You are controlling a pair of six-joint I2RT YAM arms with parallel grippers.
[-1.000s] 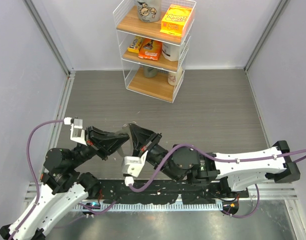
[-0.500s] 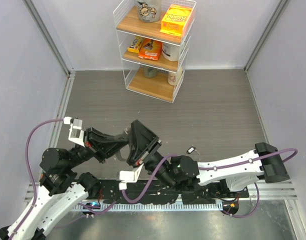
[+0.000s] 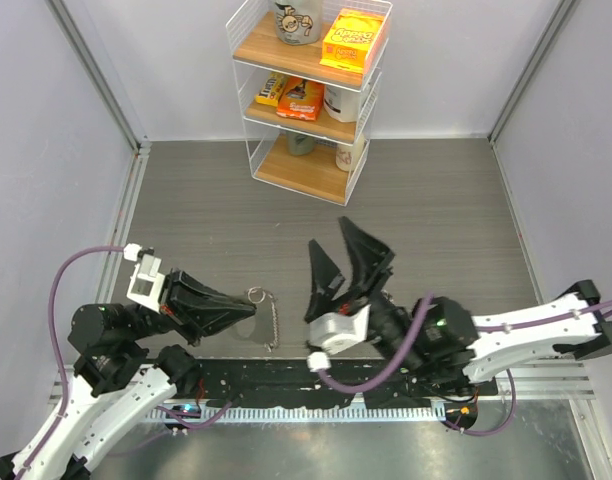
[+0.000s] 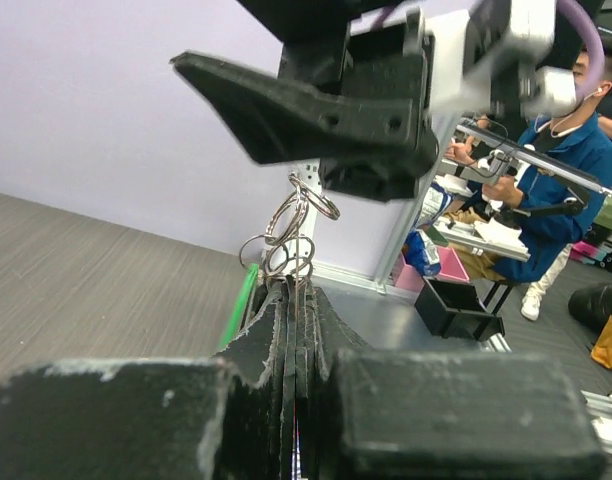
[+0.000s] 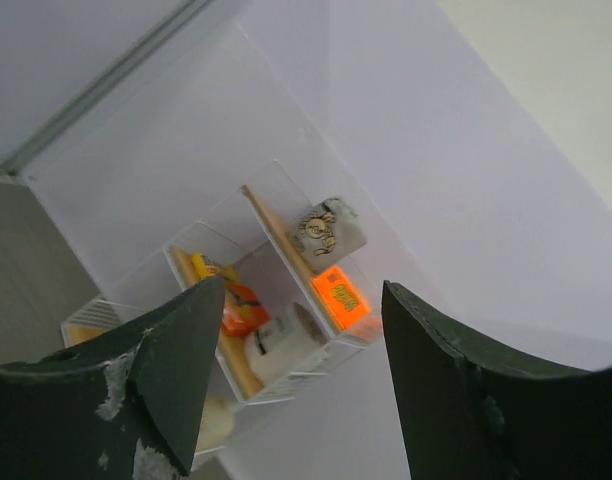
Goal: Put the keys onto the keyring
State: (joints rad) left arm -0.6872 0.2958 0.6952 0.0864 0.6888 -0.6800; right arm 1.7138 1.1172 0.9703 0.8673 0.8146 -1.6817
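At the left, the left gripper (image 4: 296, 292) has its black fingers pressed together on the keyring (image 4: 290, 228), a short grey metal chain with silvery split rings. The rings stand clear above the fingertips, probably so a key can be threaded on. In the top view the chain trails beside that gripper's tip over the grey wood-grain tabletop (image 3: 436, 200). Further right, the right gripper (image 3: 329, 232) is spread wide with nothing between its fingers, and it points toward the white wire shelf rack (image 3: 306, 95). The two small keys cannot be made out, and none appears to be on the rings yet.
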